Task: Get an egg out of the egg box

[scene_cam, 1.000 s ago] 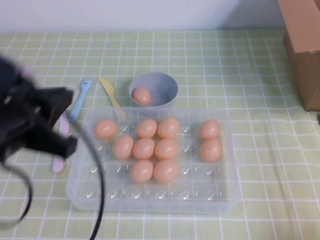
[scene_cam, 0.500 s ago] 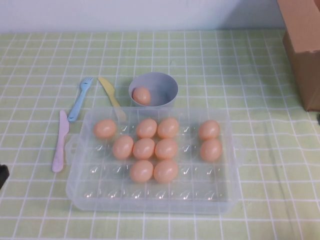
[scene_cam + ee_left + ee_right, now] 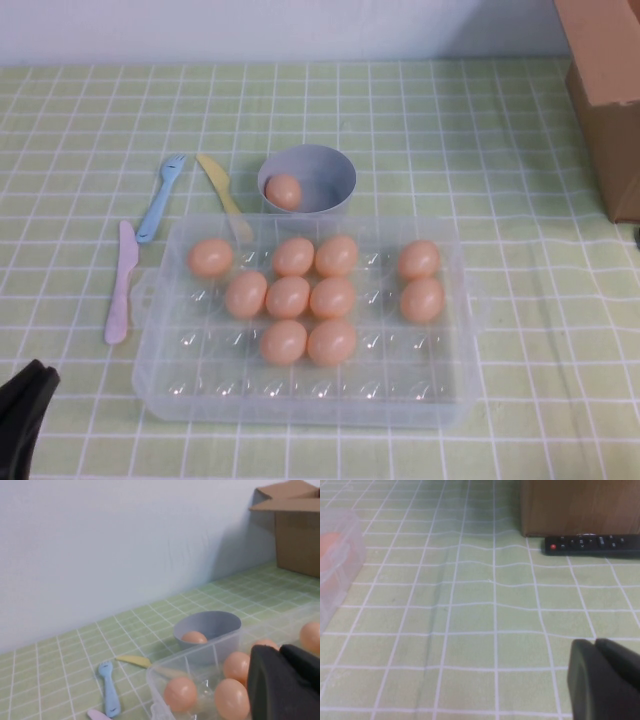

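Note:
The clear plastic egg box (image 3: 452,398) lies in the middle of the table with several peach-orange eggs (image 3: 288,297) in its cups. One more egg (image 3: 284,191) rests in the grey-blue bowl (image 3: 338,172) just behind the box. My left gripper (image 3: 38,378) is at the near left corner of the table, left of the box, shut and holding nothing. From the left wrist the egg box (image 3: 199,656) and its eggs (image 3: 231,699) show close beside the left gripper (image 3: 278,651). My right gripper (image 3: 595,643) is shut and empty, low over the cloth, right of the egg box (image 3: 336,582).
A blue fork (image 3: 160,197), a yellow knife (image 3: 221,190) and a pink knife (image 3: 122,282) lie left of the box. A cardboard box (image 3: 606,95) stands at the far right, with a black remote (image 3: 592,545) in front of it. A green checked cloth covers the table.
The left arm, which hung over the table's left side a second ago, pulled back out of view; its shut tip now shows at the near left corner. The eggs have not moved.

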Motion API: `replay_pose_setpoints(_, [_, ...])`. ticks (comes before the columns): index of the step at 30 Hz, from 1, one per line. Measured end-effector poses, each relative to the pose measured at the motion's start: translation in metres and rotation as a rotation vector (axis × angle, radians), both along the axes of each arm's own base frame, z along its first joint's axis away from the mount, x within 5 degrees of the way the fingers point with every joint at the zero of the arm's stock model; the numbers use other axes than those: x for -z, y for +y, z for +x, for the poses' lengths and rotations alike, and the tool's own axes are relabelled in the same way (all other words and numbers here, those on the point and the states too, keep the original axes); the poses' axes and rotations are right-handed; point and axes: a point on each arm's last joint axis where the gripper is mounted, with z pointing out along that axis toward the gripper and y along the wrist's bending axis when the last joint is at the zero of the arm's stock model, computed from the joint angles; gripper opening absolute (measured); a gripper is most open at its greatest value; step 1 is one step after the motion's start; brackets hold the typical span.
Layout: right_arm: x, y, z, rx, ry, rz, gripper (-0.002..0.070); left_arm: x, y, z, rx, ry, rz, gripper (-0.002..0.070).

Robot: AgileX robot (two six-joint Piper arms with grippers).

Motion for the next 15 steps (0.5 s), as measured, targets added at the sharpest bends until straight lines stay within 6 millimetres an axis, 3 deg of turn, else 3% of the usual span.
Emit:
replay_pose_setpoints(3, [0.000,0.000,0.000,0.000,0.000,0.000,-0.0017,0.011,0.003,0.001,-0.035,-0.032,-0.024,0.0000])
replay_pose_setpoints(10, [0.000,0.000,0.000,0.000,0.000,0.000,-0.0017,0.009,0.020,0.000,-0.258,-0.083,-0.100,0.0000])
replay_pose_setpoints(15, [0.000,0.000,0.000,0.000,0.000,0.000,-0.0017,0.015,0.024,-0.007,-0.314,-0.044,-0.101,0.0000])
